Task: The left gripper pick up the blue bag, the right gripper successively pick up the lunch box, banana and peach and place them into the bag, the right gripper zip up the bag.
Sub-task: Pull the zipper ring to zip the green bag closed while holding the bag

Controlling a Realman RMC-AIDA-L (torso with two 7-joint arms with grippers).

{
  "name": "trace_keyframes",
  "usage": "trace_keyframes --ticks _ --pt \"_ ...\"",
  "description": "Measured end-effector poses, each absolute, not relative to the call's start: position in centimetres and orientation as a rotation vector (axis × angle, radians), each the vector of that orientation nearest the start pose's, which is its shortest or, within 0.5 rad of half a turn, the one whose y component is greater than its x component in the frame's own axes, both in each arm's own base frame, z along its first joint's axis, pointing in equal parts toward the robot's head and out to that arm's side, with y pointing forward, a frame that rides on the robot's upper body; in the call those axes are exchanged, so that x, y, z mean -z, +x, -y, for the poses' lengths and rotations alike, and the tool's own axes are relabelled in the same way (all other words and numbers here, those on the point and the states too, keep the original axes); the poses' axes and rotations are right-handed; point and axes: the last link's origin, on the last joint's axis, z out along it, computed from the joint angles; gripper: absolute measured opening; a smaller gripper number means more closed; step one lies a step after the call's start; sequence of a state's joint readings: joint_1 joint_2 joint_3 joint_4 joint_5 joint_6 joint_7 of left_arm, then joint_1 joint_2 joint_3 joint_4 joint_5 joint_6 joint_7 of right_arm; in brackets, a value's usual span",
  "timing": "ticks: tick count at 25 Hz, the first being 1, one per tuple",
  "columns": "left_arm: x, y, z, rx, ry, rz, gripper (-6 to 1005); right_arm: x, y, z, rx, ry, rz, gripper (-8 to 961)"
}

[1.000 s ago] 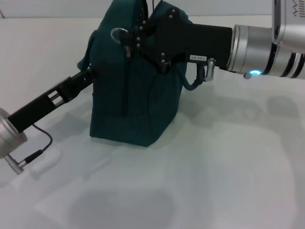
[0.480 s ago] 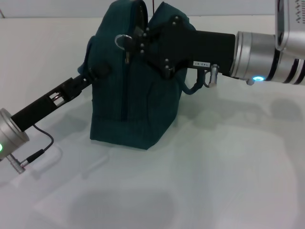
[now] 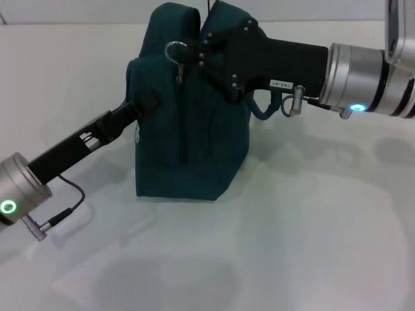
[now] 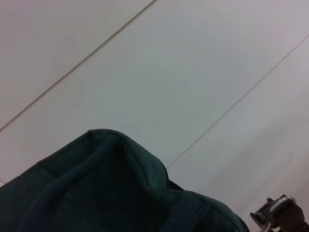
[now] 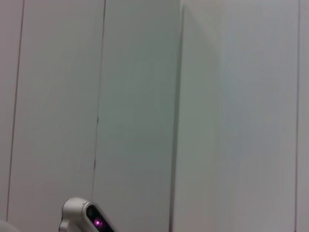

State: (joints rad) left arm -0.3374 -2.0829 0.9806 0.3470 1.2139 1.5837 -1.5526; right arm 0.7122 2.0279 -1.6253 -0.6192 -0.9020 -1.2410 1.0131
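Note:
The blue bag (image 3: 191, 136) stands upright on the white table, its top fabric filling the low part of the left wrist view (image 4: 96, 193). My left gripper (image 3: 141, 105) reaches in from the lower left and is closing on the bag's left side. My right gripper (image 3: 192, 55), black, comes in from the right across the bag's top. It is shut on the zipper pull, whose metal ring (image 3: 174, 49) sticks out just beyond its fingertips. The lunch box, banana and peach are out of view.
White table (image 3: 292, 233) lies in front of and to the right of the bag. A cable (image 3: 65, 210) hangs from my left wrist near the table. The wrist views show mainly pale wall panels (image 5: 145, 96).
The right gripper has barely moved and is still shut on the zipper ring. The bag has shifted right, and the left gripper has followed it.

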Motion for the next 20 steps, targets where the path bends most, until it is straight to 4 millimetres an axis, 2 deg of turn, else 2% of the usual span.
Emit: trace_keyframes --ticks 14,20 --pt "1.9 -26.6 -26.9 1.504 -2.314 1.161 149 3.5 12.1 -37.9 -1.276 -2.566 -0.26 10" --pt "1.9 -26.4 -26.8 1.516 -2.326 1.149 50 3.5 12.3 -37.7 -1.283 -2.572 -0.276 10"
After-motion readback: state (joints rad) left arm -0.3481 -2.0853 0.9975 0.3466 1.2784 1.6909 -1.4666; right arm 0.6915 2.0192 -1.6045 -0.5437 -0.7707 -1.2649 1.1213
